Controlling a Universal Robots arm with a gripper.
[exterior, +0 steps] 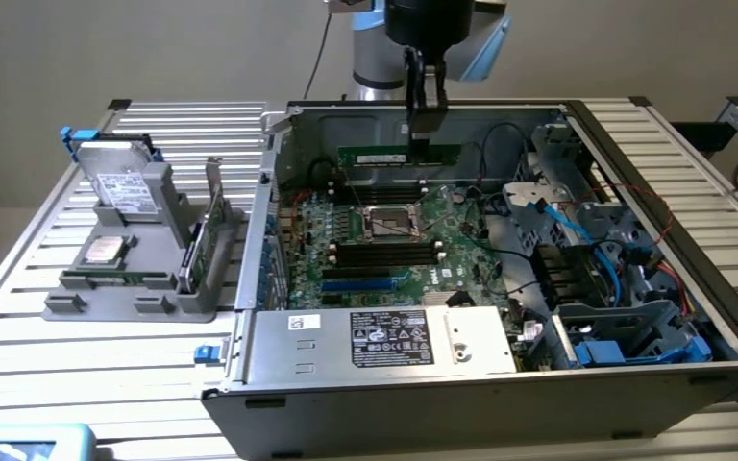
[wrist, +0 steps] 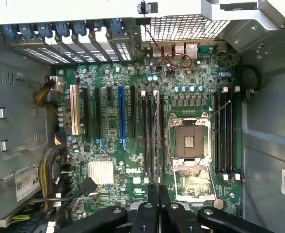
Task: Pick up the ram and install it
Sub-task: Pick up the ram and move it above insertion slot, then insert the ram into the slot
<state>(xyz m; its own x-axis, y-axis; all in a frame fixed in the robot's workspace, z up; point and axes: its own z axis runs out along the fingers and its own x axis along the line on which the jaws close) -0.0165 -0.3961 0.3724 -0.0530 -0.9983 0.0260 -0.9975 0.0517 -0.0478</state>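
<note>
Jaws closed on ram [exterior: 388, 155]; ram held by top edge under gripper [exterior: 423, 134], above motherboard [exterior: 343, 235] slots; judged light, stiff, fragile; best gripped mid-length, contacts untouched.

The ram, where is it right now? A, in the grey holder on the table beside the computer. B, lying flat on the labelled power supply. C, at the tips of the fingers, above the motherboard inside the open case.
C: in the exterior view the ram hangs level from the shut fingers over the motherboard, inside the open case.
</note>
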